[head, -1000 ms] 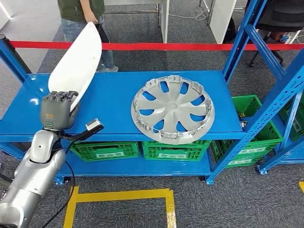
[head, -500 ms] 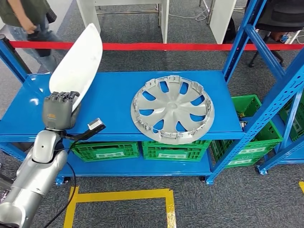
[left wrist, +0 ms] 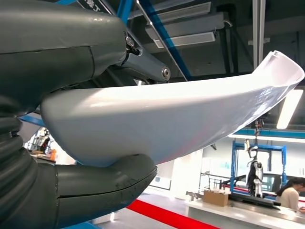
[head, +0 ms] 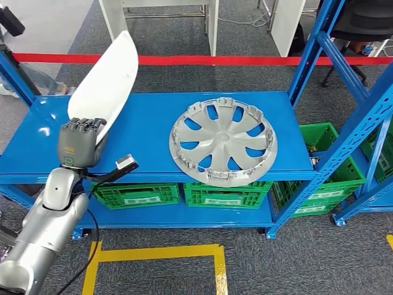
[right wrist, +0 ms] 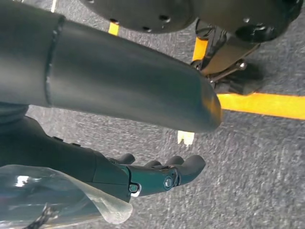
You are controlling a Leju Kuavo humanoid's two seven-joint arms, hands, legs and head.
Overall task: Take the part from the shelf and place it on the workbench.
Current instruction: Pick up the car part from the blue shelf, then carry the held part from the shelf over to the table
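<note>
Head view: blue shelf [head: 153,123] ahead; silver wheel cover [head: 223,141] flat on it, well apart from left hand, toward robot's right. White part [head: 104,83], smooth curved panel, rises tilted above left hand [head: 76,143], off shelf surface. Left hand: raised on silver arm, fingers curled over part's lower edge, gripping. Left wrist view: part [left wrist: 172,114] clamped between thumb and fingers, glossy, lipped far end. Right wrist view: right hand [right wrist: 118,129] over grey floor, fingers apart, holding nothing.

The left hand [head: 78,143], raised toward 10 o'clock, gripped a white panel [head: 104,81]; the right hand [right wrist: 107,119] hung with fingers apart.
</note>
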